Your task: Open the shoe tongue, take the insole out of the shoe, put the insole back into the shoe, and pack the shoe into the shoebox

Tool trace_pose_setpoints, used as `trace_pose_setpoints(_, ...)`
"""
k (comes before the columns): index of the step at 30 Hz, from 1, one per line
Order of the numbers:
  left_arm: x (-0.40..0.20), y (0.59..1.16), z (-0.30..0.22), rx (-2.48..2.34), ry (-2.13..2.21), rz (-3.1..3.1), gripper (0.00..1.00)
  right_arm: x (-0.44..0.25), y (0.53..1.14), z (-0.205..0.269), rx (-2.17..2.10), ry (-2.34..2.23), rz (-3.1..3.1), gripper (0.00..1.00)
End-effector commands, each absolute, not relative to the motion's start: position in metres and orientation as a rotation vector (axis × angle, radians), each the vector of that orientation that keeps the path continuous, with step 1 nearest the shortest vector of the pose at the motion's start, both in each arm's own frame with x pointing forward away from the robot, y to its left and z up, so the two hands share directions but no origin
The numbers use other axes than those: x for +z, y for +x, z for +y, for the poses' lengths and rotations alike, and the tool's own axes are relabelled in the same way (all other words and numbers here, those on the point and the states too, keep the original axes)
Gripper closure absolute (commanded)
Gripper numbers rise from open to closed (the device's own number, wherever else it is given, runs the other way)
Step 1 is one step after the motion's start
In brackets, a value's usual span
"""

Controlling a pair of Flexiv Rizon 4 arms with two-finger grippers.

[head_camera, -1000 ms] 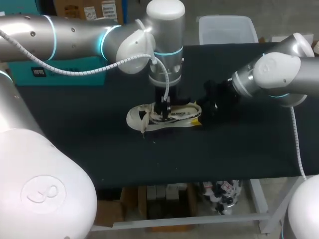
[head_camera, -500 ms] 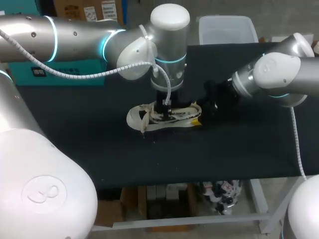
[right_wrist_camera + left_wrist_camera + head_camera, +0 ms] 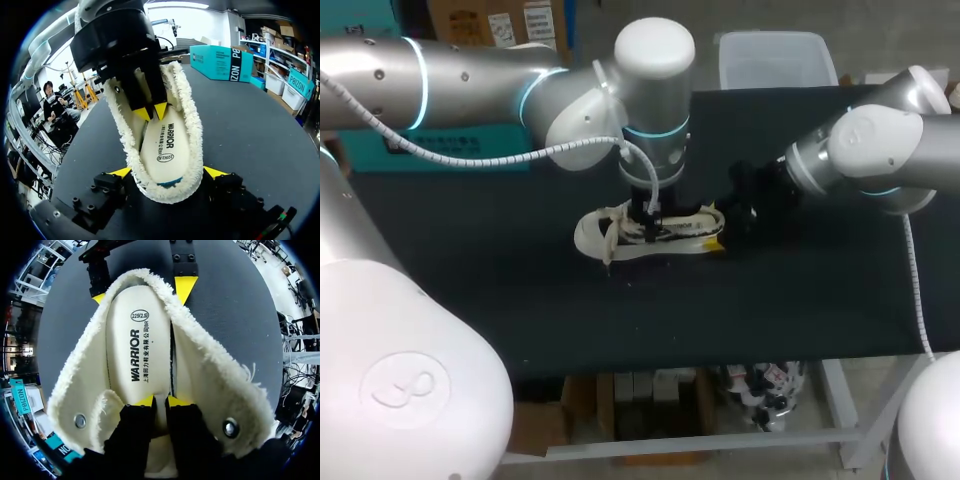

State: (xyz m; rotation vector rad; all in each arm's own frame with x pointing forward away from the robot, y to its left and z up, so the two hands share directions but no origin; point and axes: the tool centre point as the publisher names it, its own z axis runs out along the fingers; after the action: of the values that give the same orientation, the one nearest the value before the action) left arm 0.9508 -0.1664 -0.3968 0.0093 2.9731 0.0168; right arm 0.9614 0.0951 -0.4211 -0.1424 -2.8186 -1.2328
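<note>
A cream shoe [image 3: 665,240] with fleece lining lies on the black table, its upper spread wide. Its printed insole [image 3: 135,350] lies flat inside. My left gripper [image 3: 161,401] reaches down into the shoe near the tongue, with its yellow tips nearly together, not yet closed on the insole's front part. From the right wrist the same gripper [image 3: 151,112] shows above the insole [image 3: 167,145]. My right gripper [image 3: 167,173] stands wide around the heel, one yellow tip against each side of the shoe [image 3: 187,100]. In the head view the left gripper [image 3: 645,222] is over the shoe's middle and the right gripper [image 3: 728,222] at its heel end.
A teal shoebox [image 3: 360,155] sits at the table's far left, seen also as the teal box [image 3: 220,60] beyond the shoe's toe. A clear plastic bin [image 3: 775,55] stands at the far edge. The black table [image 3: 620,320] stretches bare in front of the shoe.
My left arm's wrist has shifted slightly over the shoe, its gripper staying inside. The shoe and the right arm have not moved.
</note>
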Motion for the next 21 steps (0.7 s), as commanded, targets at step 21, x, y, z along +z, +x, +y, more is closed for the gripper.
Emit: trace_pose_setpoints(21,-0.387,0.977,-0.174,-0.041,0.058,2.854,1.00,-0.421,0.960,0.094,-1.232,-0.140,-2.817,1.00)
